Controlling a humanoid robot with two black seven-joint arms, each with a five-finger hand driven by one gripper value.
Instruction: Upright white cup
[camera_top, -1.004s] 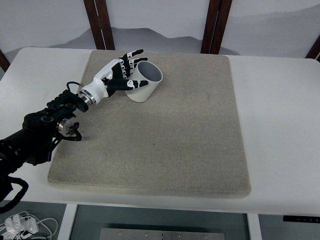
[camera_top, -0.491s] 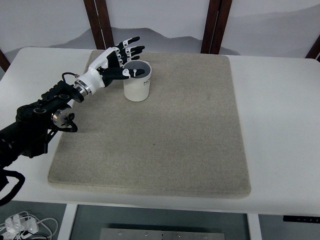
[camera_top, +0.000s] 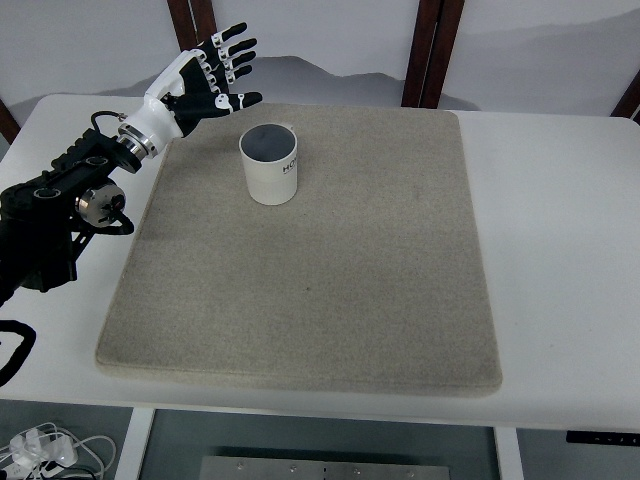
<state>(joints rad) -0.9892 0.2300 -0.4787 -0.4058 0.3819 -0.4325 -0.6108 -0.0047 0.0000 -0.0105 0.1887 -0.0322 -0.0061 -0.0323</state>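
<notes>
Cup (camera_top: 269, 165), white, stands upright in the upper middle-left of the head view, mouth up, on the grey mat (camera_top: 320, 290) that covers the counter (camera_top: 560, 260), so the task looks done. The left hand (camera_top: 205, 78) hovers at the upper left, apart from the cup, fingers (camera_top: 228, 42) spread and holding nothing, likely because the cup needs no support. The right hand is out of view.
</notes>
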